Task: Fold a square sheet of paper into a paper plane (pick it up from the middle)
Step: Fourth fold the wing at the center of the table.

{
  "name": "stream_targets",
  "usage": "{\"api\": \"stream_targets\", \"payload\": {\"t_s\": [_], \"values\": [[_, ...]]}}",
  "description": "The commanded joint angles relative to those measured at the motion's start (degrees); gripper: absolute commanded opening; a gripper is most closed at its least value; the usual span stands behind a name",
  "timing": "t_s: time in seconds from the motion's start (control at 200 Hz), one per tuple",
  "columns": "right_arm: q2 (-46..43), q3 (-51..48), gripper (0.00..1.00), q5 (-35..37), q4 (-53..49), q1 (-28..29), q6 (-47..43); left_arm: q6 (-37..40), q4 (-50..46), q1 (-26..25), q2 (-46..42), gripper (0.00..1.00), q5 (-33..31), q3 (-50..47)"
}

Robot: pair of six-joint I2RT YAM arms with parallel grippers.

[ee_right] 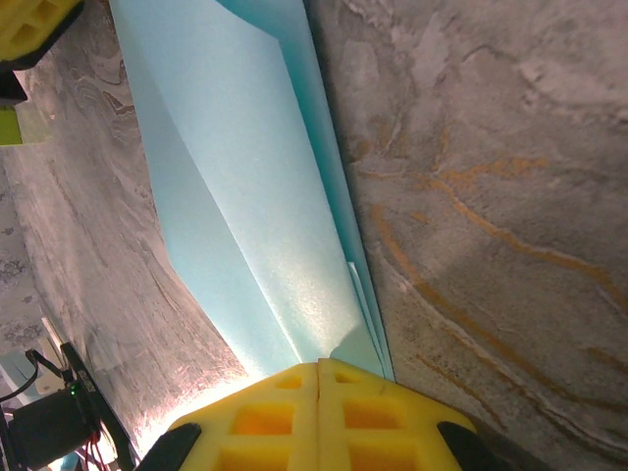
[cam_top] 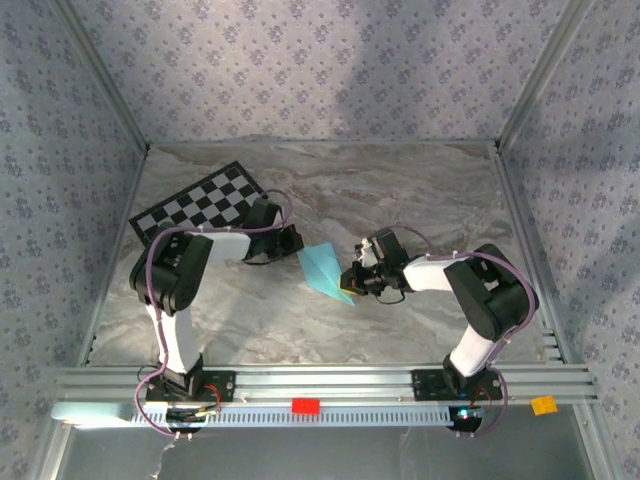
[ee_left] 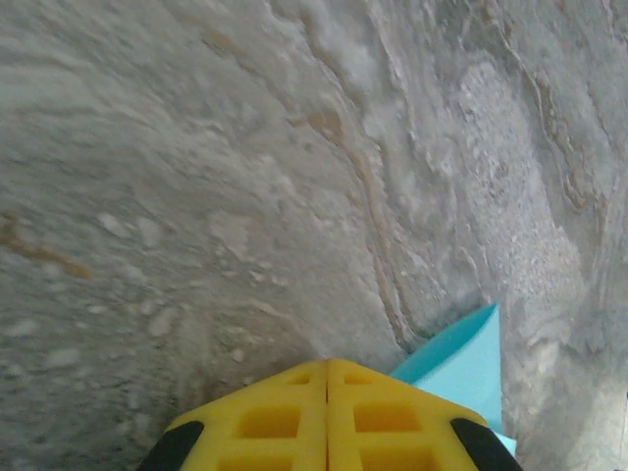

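The paper plane (cam_top: pixel 325 268) lay mid-table (cam_top: pixel 420 190) between the 2 arms, its near tip pinched in the closed right gripper (ee_right: pixel 319 369), while the left gripper (ee_left: pixel 327 365), its jaws pressed together on nothing, sat just beside its far corner.

soft, even light from above. table (ee_right: pixel 196 388) glows bright just left of the right claw (ee_right: pixel 319 366); its near fingers (ee_right: pixel 265 422) are blurred.

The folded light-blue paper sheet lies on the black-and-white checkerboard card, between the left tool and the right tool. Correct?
No: the light-blue paper sheet lies on the marble-patterned table, between the left tool and the right tool (top external view).
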Motion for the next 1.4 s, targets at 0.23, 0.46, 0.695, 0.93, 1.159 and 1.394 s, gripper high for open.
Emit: {"api": "stream_targets", "payload": {"t_s": [0.23, 0.46, 0.695, 0.93, 1.159, 1.394], "values": [[3.25, -1.04, 0.0, 5.62, -11.92, 0.31, -1.27, 0.47, -4.03, -5.69, -9.11, 0.08, -4.57, 0.85], [2.94, -0.43, 0.0, 5.31, -12.48, 0.31, -1.24, -2.36, 0.2, -10.36, -3.01, 0.08, -3.13, 0.46], [0.36, 2.0, 0.0, 2.55, -12.94, 0.34, -1.47, -3.75, 1.69, -11.14, 1.67, 0.06, -4.49, -1.29], [-1.0, 10.71, 0.0, -1.6, -15.3, 1.4, -3.28, -4.02, 1.92, -11.15, 2.26, 0.06, -4.9, -3.15], [9.23, 17.04, 0.0, -1.51, -13.01, 2.1, -1.42, -3.55, 1.62, -11.12, 2.08, 0.05, -4.93, -2.86], [11.4, 13.91, 0.0, -0.37, -12.57, 1.44, -1.55, -3.34, 1.29, -11.06, 2.08, 0.05, -5.46, -3.19]]}}
